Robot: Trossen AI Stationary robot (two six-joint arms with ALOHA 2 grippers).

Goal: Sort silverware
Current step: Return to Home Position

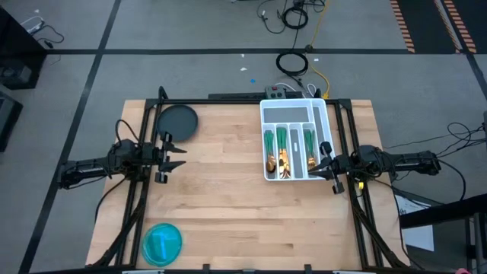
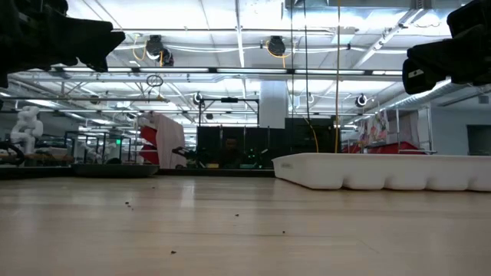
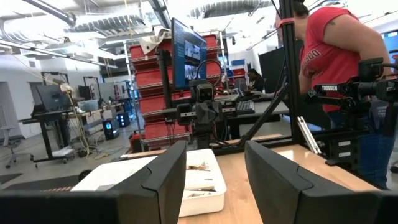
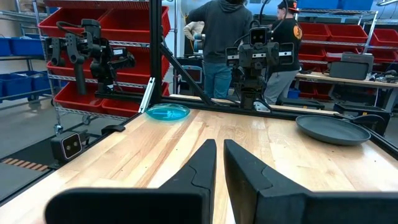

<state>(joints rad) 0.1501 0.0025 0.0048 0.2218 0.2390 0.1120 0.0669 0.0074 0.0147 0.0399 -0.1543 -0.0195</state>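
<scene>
Silverware (image 1: 281,141) lengthwise near-to-far in tray (image 1: 293,112), just beside closed, empty right gripper (image 1: 327,169). Left gripper (image 1: 176,156) agape, well apart, at worktop's left edge.

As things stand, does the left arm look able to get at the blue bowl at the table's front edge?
Probably yes. The left gripper hovers open above the bare table, and nothing lies between it and the blue bowl, which sits on that arm's side. The right gripper waits beside the white tray.
</scene>
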